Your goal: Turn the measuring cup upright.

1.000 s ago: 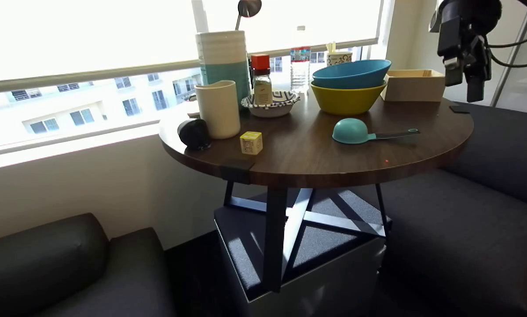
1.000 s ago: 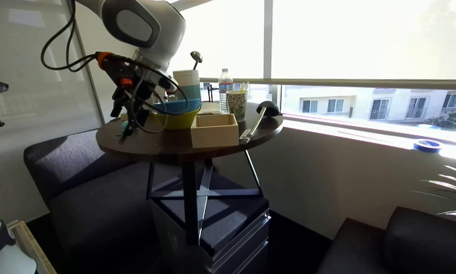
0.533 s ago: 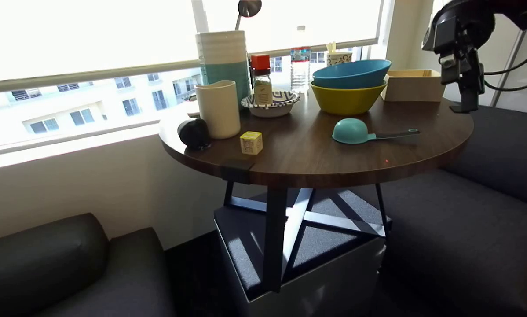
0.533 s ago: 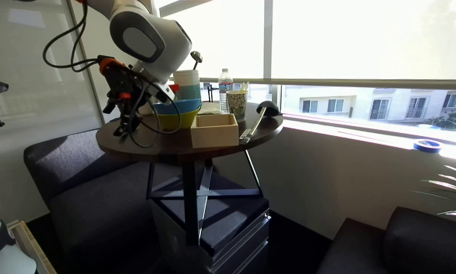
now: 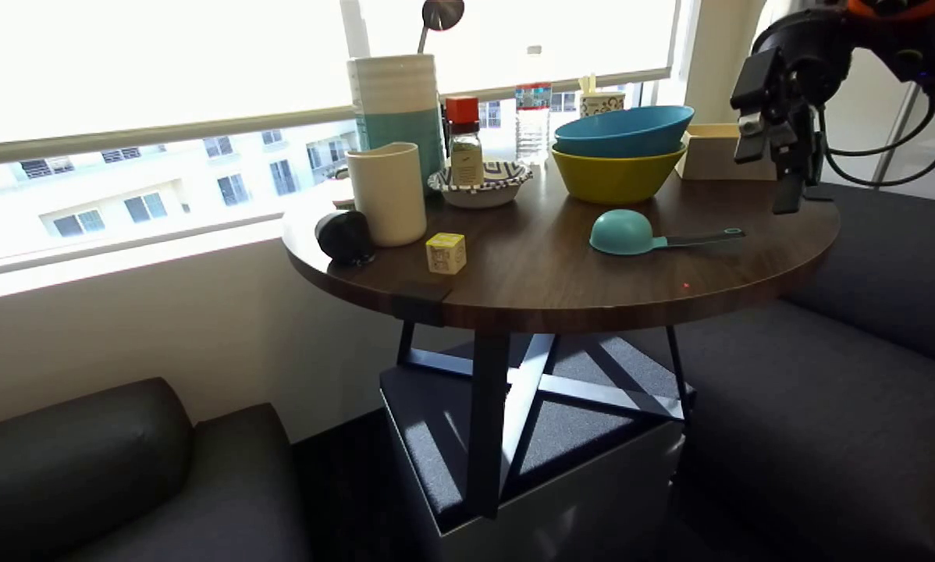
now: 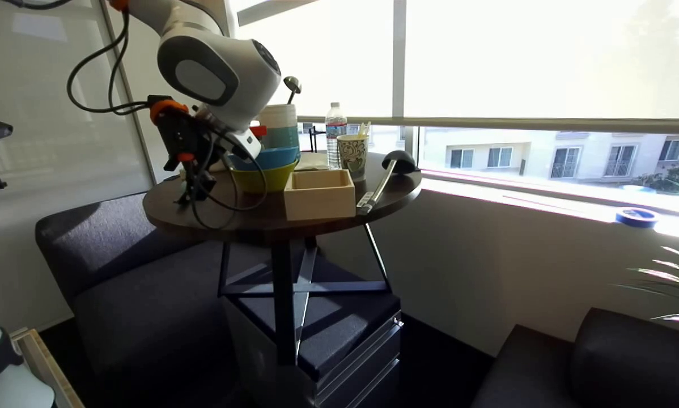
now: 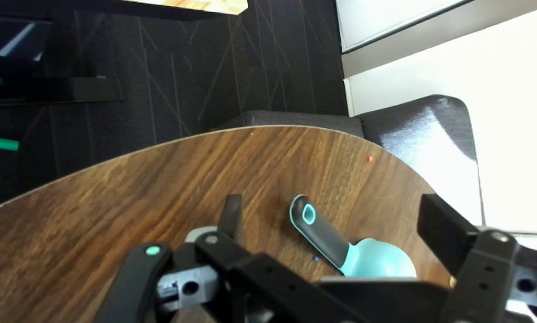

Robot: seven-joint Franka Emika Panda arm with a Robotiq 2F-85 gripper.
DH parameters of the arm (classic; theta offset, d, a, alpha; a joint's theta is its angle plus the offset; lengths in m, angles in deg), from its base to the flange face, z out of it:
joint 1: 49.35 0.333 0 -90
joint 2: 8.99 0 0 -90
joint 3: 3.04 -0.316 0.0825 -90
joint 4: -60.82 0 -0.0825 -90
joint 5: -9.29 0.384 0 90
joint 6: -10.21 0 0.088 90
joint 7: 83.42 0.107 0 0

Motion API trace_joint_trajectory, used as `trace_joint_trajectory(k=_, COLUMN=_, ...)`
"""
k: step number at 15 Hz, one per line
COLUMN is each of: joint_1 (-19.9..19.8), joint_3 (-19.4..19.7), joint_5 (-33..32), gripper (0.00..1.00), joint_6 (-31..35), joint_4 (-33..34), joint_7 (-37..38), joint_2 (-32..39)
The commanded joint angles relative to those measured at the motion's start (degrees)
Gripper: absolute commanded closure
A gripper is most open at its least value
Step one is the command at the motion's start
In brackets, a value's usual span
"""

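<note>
The teal measuring cup [image 5: 622, 232] lies upside down on the dark wood table, dome up, its dark handle pointing right in an exterior view. In the wrist view the cup [image 7: 378, 261] shows between the fingers, its lower part hidden by the gripper body. My gripper [image 5: 770, 176] hangs above the table, beyond the handle's end, and touches nothing. In the wrist view the gripper [image 7: 331, 217] is wide open and empty. In an exterior view the gripper [image 6: 185, 184] hides the cup.
A yellow bowl [image 5: 616, 176] holding a blue bowl [image 5: 623, 131] stands behind the cup, beside a wooden box [image 6: 320, 195]. A toy block [image 5: 446, 254], cream mug [image 5: 389, 195], black round object [image 5: 344, 236] and red-capped bottle [image 5: 466, 148] stand farther along. A ladle [image 6: 385, 181] lies behind the box.
My gripper has moved down and toward the cup, leftward in an exterior view, and has tilted a little. It stays open. The measuring cup has not moved.
</note>
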Motion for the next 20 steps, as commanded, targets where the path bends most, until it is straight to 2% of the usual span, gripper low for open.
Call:
trace_joint_trajectory(k=1, joint_1=-0.6, joint_3=-1.8, joint_5=3.6, gripper=0.0, joint_6=4.3, joint_4=-3.7, joint_7=0.0, joint_2=-1.9)
trace_joint_trajectory(k=4, joint_1=-0.5, joint_3=-2.4, joint_5=4.8, gripper=0.0, joint_6=5.8, joint_4=-4.8, joint_7=0.2, joint_2=-1.9)
trace_joint_trajectory(k=17, joint_1=-0.7, joint_3=-2.9, joint_5=8.5, gripper=0.0, joint_6=4.9, joint_4=-6.3, joint_7=1.6, joint_2=-1.0)
trace_joint_trajectory(k=18, joint_1=-0.7, joint_3=-2.8, joint_5=8.6, gripper=0.08, joint_6=4.6, joint_4=-6.2, joint_7=1.7, joint_2=-0.8)
trace_joint_trajectory(k=20, joint_1=-0.8, joint_3=-2.7, joint_5=8.7, gripper=0.34, joint_6=4.4, joint_4=-6.1, joint_7=1.7, joint_2=-0.7)
